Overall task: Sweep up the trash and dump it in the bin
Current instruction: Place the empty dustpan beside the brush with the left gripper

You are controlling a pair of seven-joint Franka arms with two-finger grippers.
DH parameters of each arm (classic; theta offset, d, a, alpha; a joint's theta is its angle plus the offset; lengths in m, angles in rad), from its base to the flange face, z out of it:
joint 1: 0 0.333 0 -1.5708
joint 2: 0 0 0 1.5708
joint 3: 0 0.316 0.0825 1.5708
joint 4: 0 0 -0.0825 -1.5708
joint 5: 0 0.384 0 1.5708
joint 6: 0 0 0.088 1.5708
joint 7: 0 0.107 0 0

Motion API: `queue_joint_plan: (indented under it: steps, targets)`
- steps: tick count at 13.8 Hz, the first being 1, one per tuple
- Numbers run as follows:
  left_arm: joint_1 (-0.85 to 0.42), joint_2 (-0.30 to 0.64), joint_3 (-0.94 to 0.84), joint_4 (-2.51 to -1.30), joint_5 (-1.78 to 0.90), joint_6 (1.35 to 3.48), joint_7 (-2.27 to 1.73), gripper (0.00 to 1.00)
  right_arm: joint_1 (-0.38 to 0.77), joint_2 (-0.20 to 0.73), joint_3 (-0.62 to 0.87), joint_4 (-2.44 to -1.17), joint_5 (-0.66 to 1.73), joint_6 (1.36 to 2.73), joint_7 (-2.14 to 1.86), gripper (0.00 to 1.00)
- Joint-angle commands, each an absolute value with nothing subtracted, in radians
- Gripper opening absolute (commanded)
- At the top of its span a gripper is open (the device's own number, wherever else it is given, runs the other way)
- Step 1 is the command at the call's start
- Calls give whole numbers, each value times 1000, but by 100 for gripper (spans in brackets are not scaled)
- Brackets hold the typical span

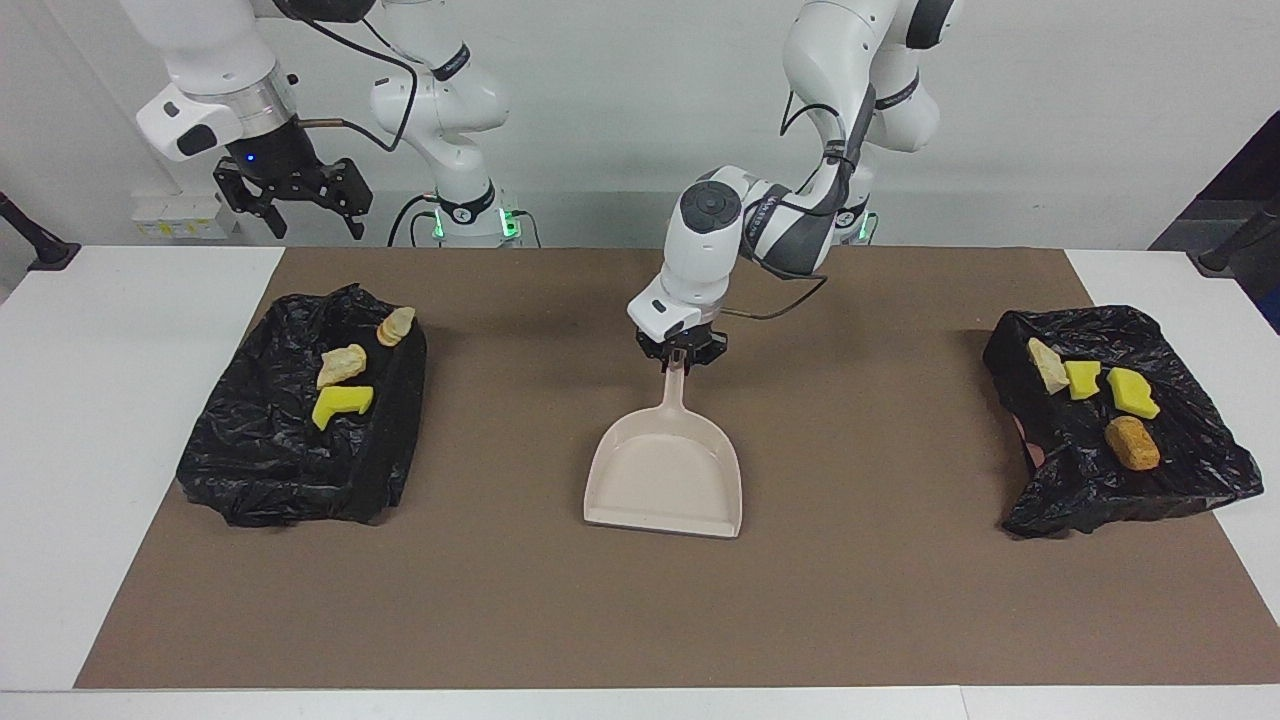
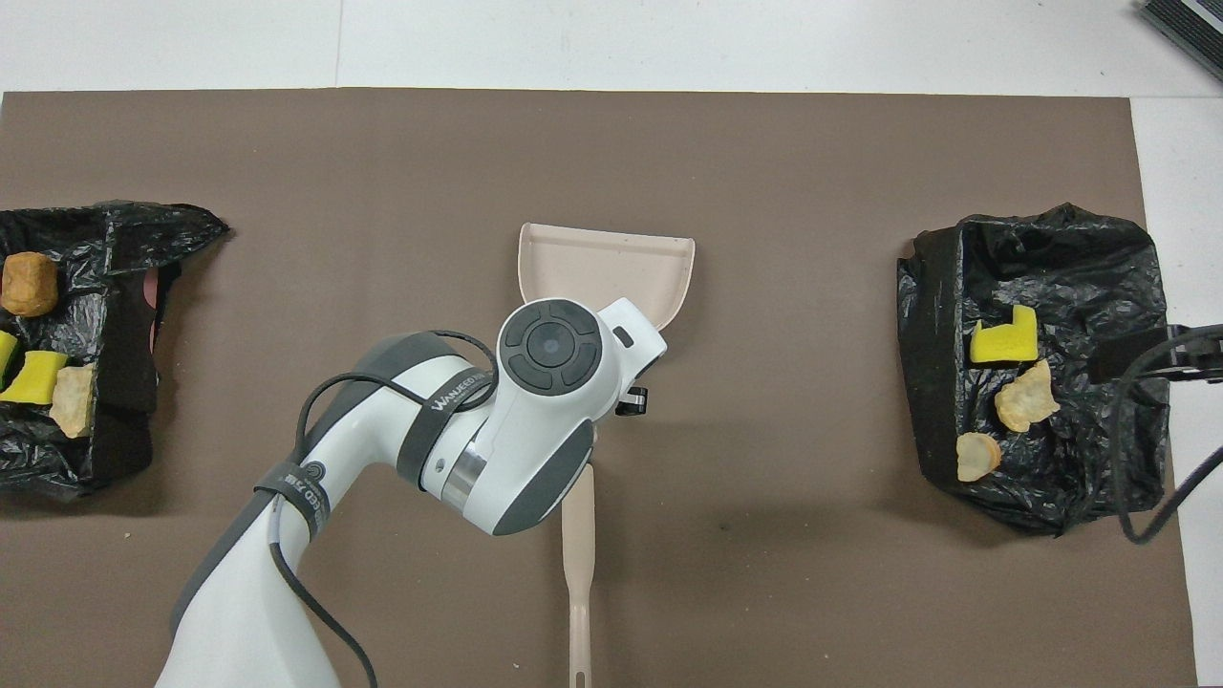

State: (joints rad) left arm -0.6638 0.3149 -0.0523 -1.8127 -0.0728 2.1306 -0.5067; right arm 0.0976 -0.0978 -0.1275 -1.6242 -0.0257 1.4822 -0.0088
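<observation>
My left gripper (image 1: 682, 354) is shut on the handle of the beige dustpan (image 1: 665, 475), which lies low over the middle of the brown mat with nothing in it (image 2: 606, 263). Trash lies in two black-bagged bins. The bin (image 1: 1190, 470) at the left arm's end holds yellow foam (image 1: 1132, 392), a beige chunk (image 1: 1048, 365) and an orange-brown lump (image 1: 1132, 442). The bin (image 1: 260, 470) at the right arm's end holds yellow foam (image 1: 342, 403) and beige chunks (image 1: 341, 364). My right gripper (image 1: 295, 200) waits open, high over the table edge by that bin.
A beige brush (image 2: 578, 573) lies on the mat (image 1: 500, 600) nearer to the robots than the dustpan, its head hidden under my left arm. White table (image 1: 90, 400) borders the mat at both ends.
</observation>
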Motion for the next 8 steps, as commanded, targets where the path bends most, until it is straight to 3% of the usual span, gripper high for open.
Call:
queue_joint_plan:
  steps: [1,4,8]
  targets:
    - [-658,319,-34,-1818,-87,2141,-506,99,86,-126,-117,-1658,-43,1503,-34,100]
    - [-643,301,-31,-1812,-87,2117,-505,100,86,-126,-117,-1658,-43,1503,-34,100]
    - [-531,273,-23,-1777,-77,2102,-488,100,86,-126,-117,-1658,-43,1502,-34,100]
